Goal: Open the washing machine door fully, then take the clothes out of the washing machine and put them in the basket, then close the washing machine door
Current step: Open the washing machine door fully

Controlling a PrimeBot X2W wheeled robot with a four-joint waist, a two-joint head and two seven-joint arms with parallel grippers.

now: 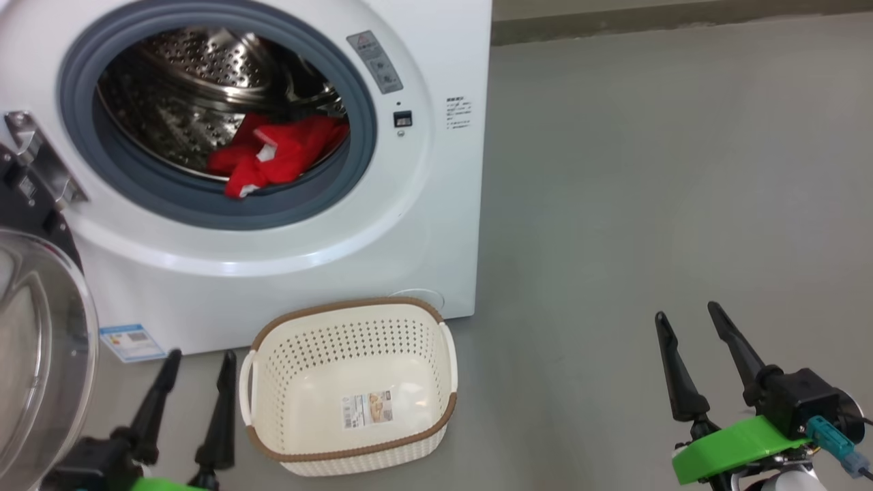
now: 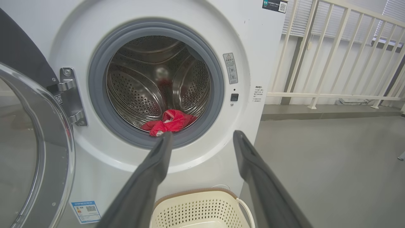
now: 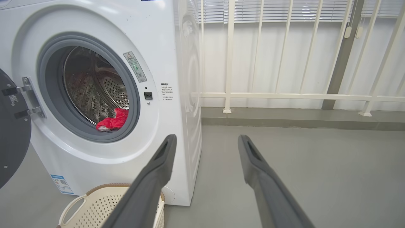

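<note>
Red clothes [image 1: 276,160] heaped at the drum's [image 1: 184,88] front lip, upper left of frame; left gripper [image 1: 202,356] and right gripper [image 1: 687,312] spread wide, empty. Best reach low, pinch deep, clear the grey seal [image 1: 204,204], drop into basket [image 1: 354,305].

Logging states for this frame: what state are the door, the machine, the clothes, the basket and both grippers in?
washing machine door: open, swung out to the left.
washing machine: drum exposed, not yet emptied.
clothes: red heap lying in the drum near its front lip.
basket: upright on the floor in front of the machine, empty.
left gripper: open, holding nothing.
right gripper: open, holding nothing.
</note>
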